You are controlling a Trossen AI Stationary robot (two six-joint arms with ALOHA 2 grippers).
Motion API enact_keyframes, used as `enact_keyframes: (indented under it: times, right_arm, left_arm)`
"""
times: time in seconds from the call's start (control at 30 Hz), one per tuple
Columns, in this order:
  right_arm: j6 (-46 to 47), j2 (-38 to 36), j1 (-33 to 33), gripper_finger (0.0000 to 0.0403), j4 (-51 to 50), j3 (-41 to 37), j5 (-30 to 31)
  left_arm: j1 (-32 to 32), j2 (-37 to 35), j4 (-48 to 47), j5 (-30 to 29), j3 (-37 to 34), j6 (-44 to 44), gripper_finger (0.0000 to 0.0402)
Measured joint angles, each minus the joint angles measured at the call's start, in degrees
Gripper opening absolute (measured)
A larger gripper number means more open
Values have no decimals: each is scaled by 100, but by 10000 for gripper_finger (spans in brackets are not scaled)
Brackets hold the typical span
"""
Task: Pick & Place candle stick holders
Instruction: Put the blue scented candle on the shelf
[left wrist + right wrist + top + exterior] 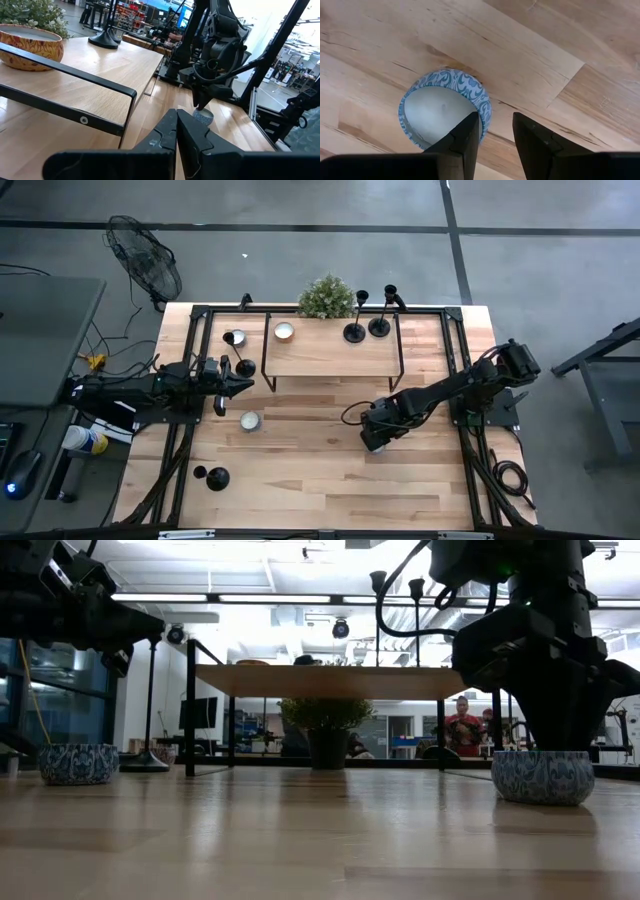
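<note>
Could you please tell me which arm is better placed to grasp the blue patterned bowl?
Right: the right tool hangs open astride the rim of the blue bowl; the left tool is shut, away beside the shelf.

Two matte-black candle stick holders (366,328) stand upright side by side on the raised shelf's far right. Two more (212,476) stand at the table's left

A wooden table (330,480) carries a low shelf (330,352), candle bowls (249,421) and candle stick holders (217,478).
</note>
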Motion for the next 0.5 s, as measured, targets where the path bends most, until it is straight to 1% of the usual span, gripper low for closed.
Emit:
enact_keyframes:
  times: [0.5]
  right_arm:
    - [-2, 32, 0, 112, 58, -2, 66]
  left_arm:
    - [0, -2, 0, 0, 0, 2, 1]
